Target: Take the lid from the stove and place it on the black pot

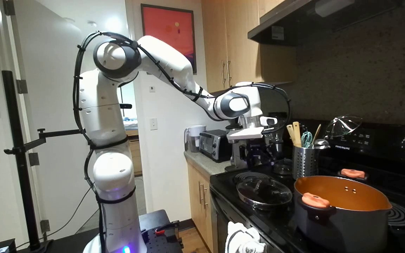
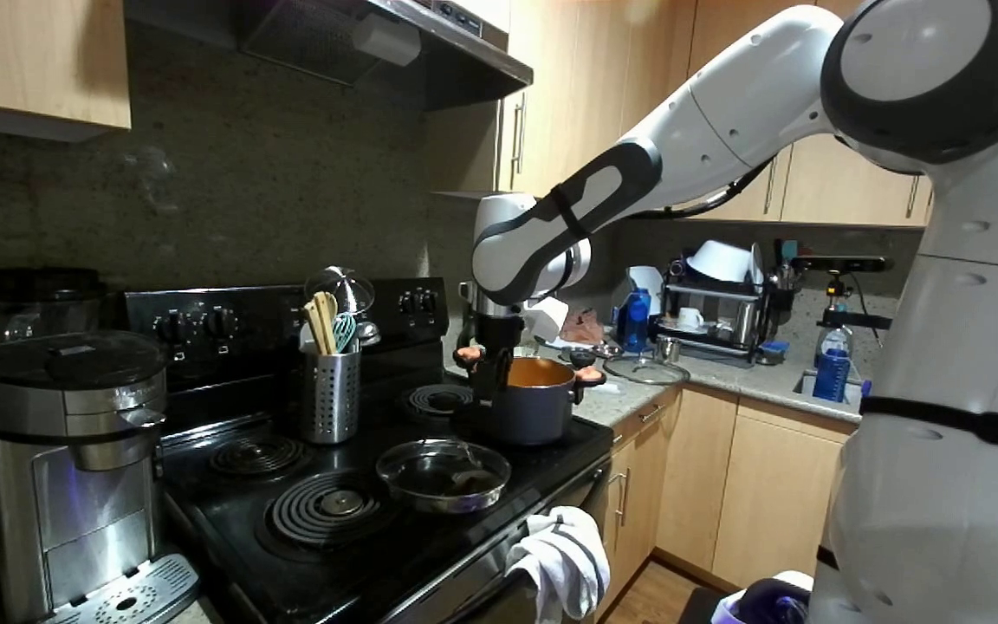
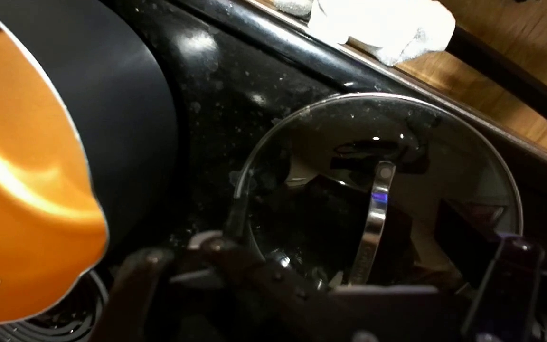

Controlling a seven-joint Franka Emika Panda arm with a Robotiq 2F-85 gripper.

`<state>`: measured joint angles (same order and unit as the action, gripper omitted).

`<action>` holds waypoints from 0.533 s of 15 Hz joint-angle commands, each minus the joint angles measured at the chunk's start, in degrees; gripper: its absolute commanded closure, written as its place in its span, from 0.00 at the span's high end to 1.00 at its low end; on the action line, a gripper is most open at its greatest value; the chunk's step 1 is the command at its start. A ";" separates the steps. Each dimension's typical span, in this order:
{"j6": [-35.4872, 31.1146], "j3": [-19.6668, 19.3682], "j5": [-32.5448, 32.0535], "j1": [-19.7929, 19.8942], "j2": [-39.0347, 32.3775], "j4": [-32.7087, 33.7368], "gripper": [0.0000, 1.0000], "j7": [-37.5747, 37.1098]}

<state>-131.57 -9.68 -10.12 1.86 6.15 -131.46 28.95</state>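
The lid (image 1: pixel 264 193) is dark see-through glass with a shiny metal rim and an arched metal strip handle. It lies flat on the stove beside the black pot (image 1: pixel 343 225), and both show in the other views too: the lid (image 2: pixel 443 477) (image 3: pixel 311 142) and the pot (image 2: pixel 532 416) (image 3: pixel 136 95). The pot has an orange inside and orange-topped side handles and is uncovered. My gripper (image 3: pixel 363 251) points down above the lid, with its fingers apart and nothing between them. The near end of the lid's handle is hidden by the gripper. The gripper looks dark in both exterior views (image 1: pixel 258 158) (image 2: pixel 492 381).
A metal utensil holder (image 1: pixel 304 163) with wooden tools stands at the stove's back. A white towel (image 2: pixel 561 555) hangs on the oven's front. A coffee machine (image 2: pixel 74 468) stands beside the stove. Another glass lid (image 2: pixel 648 370) lies on the counter. A range hood (image 1: pixel 294 24) hangs above.
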 commanded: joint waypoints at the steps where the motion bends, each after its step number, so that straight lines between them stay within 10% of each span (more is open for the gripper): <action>1: 0.22 0.66 2.55 0.99 -0.59 0.14 1.00 1.54; 8: 0.44 2.68 7.28 0.48 -6.60 3.63 1.00 3.99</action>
<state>-131.55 -8.18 -4.85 1.85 2.67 -130.75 31.39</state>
